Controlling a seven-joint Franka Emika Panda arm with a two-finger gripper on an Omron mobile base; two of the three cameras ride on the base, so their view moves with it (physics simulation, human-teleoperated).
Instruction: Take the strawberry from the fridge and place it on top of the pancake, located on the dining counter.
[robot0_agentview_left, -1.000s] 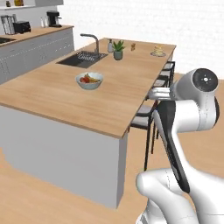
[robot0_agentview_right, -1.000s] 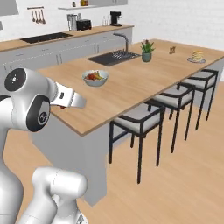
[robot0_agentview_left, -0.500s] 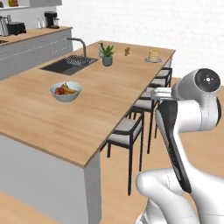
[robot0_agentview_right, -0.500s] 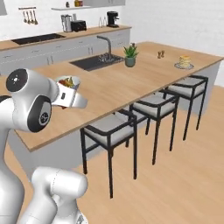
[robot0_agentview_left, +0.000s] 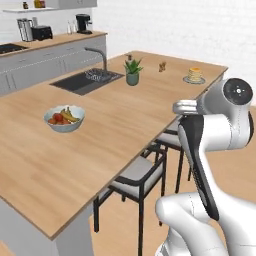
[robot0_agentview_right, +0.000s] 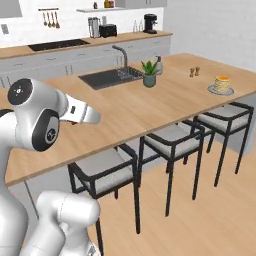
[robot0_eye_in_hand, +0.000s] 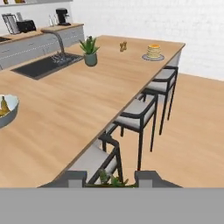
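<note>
The pancake (robot0_agentview_left: 194, 75) (robot0_agentview_right: 221, 84) (robot0_eye_in_hand: 153, 51) is a small golden stack on a grey plate, at the far end of the light-wood dining counter (robot0_agentview_left: 125, 125) (robot0_agentview_right: 150, 107) (robot0_eye_in_hand: 78, 109). My gripper (robot0_eye_in_hand: 111, 179) is held close to my body beside the counter's stool side, well short of the pancake. Its two dark fingertips (robot0_eye_in_hand: 74, 178) stand close together on a tiny thing whose green leafy top pokes up between them; I take it for the strawberry (robot0_eye_in_hand: 112, 180). The fridge is out of view.
On the counter stand a fruit bowl (robot0_agentview_left: 64, 118) (robot0_eye_in_hand: 6, 109), a dark sink with tap (robot0_agentview_left: 86, 81) (robot0_agentview_right: 107, 77), a potted plant (robot0_agentview_left: 132, 71) (robot0_eye_in_hand: 90, 51) and small shakers (robot0_agentview_left: 162, 66). Three dark-framed stools (robot0_agentview_right: 172, 140) (robot0_eye_in_hand: 142, 109) line its near side, with open wood floor to their right.
The whole scene has slid as the base drives along the counter: fruit bowl and sink pass leftward and the pancake looms nearer. The arm's pose and the grip stay the same.
</note>
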